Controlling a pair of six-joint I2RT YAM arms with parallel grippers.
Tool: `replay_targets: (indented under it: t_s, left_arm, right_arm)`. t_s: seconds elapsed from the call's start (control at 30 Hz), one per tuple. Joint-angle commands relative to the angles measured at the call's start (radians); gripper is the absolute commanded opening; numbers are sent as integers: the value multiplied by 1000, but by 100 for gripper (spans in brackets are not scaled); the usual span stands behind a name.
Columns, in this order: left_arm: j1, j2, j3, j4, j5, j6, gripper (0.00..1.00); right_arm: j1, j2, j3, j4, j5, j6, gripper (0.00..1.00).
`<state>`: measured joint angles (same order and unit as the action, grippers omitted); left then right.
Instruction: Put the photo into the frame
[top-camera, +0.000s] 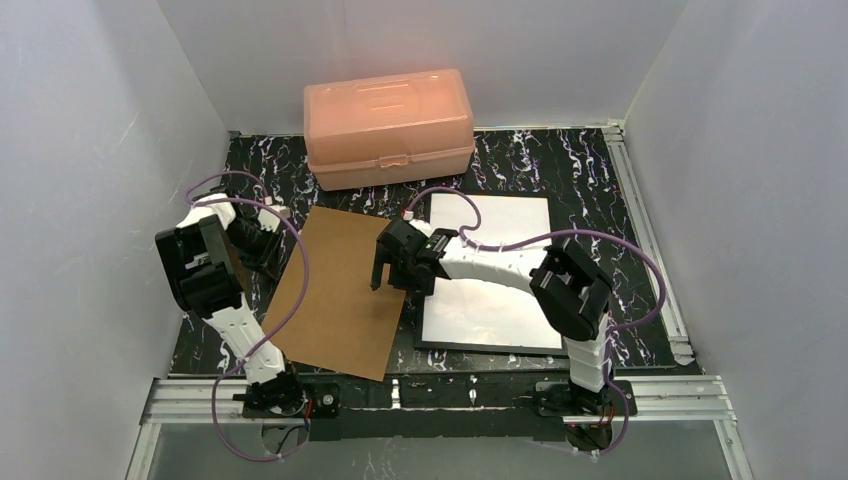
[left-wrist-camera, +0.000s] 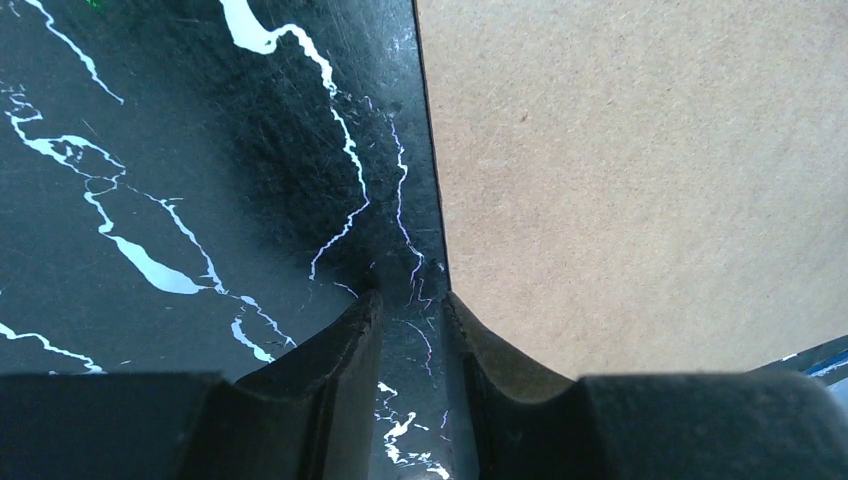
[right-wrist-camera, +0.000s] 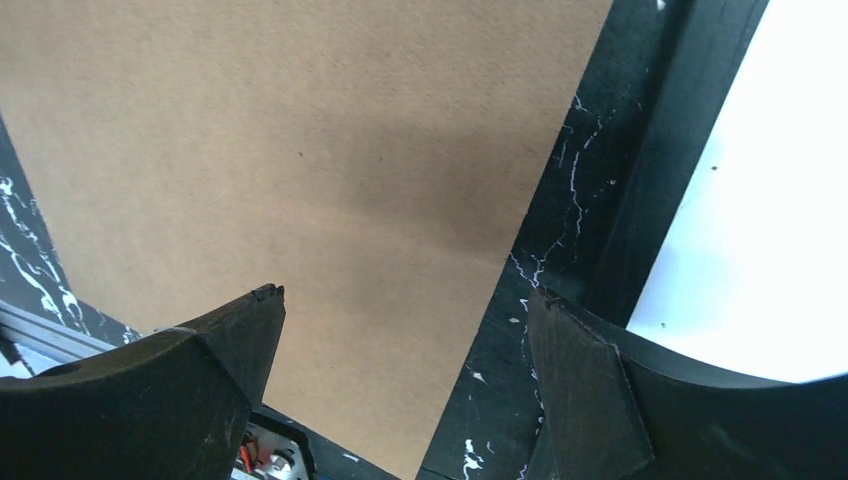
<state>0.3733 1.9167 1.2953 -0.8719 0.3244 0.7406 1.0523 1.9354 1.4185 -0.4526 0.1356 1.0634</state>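
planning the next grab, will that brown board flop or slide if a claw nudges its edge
Probably stiff: the brown board lies flat with straight edges, no curl. Likely thin and light: its edge barely rises off the table. A push would probably slide it on the glossy top, not bend it.

Right claw (right-wrist-camera: 402, 300) spread wide over brown board (right-wrist-camera: 300, 150) edge; black frame (right-wrist-camera: 672, 150) lies just beside, on bench (right-wrist-camera: 560, 230).

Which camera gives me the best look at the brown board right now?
Top external: nearly the whole brown board shows, lying askew. Both wrist views show only part of its surface and edges.
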Motion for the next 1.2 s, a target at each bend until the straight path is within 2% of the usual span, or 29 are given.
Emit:
replay_targets:
  t_s: [0.0, 0.4, 0.6, 0.73, 0.87, 1.03, 1.17]
  left_arm:
    - [-20, -22, -44, 41, 2, 26, 26]
    - [-95, -26, -117, 95, 31, -23, 22]
    - [-139, -9, -123, 115, 44, -68, 20]
    - [-165, 3, -122, 116, 52, -92, 19]
    - [-168, 5, -128, 114, 67, -98, 12]
    - [-174, 2, -117, 92, 87, -101, 1]
    - [-175, 7, -114, 87, 76, -103, 0]
  right_arm:
    - [3, 25, 11, -41, 30, 1, 99]
    - [3, 131, 62, -4, -1, 41, 99]
    - [-5, 107, 51, 97, 19, 110, 99]
    - [-15, 104, 57, 168, -21, 145, 99]
    - [-24, 71, 48, 263, -48, 177, 99]
    - [-29, 47, 101, 302, -64, 180, 99]
    - [-28, 63, 133, 324, -114, 184, 98]
